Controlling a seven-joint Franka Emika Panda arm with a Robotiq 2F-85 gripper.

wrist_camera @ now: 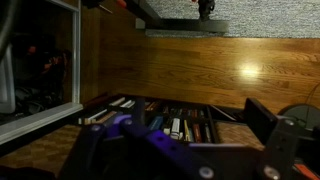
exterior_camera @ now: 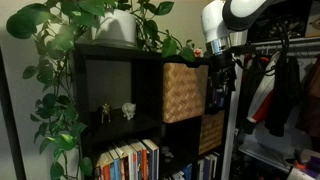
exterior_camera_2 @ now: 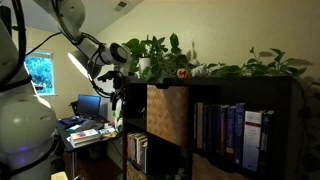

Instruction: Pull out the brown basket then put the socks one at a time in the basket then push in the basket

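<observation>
- Hanging at 12 o'clock by the black shelf [exterior_camera: 120,75], the robot arm [exterior_camera: 215,22] has its gripper [exterior_camera: 219,72] at the low end.
- Gripper is let go: jaws wide apart, nothing in them.
- In the wrist view the gripper [wrist_camera: 175,150] is a dark blur at 6 o'clock, w/ only air btw its sides.
- The brown basket [exterior_camera: 184,91] sits in a top cube of the shelf, woven front facing out.
- Gripper is just beside the brown basket, at its 3 o'clock, up by the top edge. Can't tell if they touch.
- From the side, in an exterior view, the brown basket [exterior_camera_2: 168,110] is at 9 o'clock from the gripper [exterior_camera_2: 107,82].
- A darker basket [exterior_camera: 210,131] sits in the cube at 5 o'clock from the brown basket.
- Two little toy figures [exterior_camera: 116,111] stand in the big open cube at 9 o'clock from the brown basket.
- Books [exterior_camera: 128,160] stand in a row at the bottom, at 7 o'clock from the brown basket.
- A leafy green plant [exterior_camera: 60,70] spills over the shelf top & down its side, w/ a white pot [exterior_camera: 118,28] up top.
- Wrist view: a wood floor [wrist_camera: 200,65] w/ a bright spot of light, & more books [wrist_camera: 170,125] under it.
- A desk w/ a lit screen [exterior_camera_2: 90,103] stands at 8 o'clock from the gripper.
</observation>
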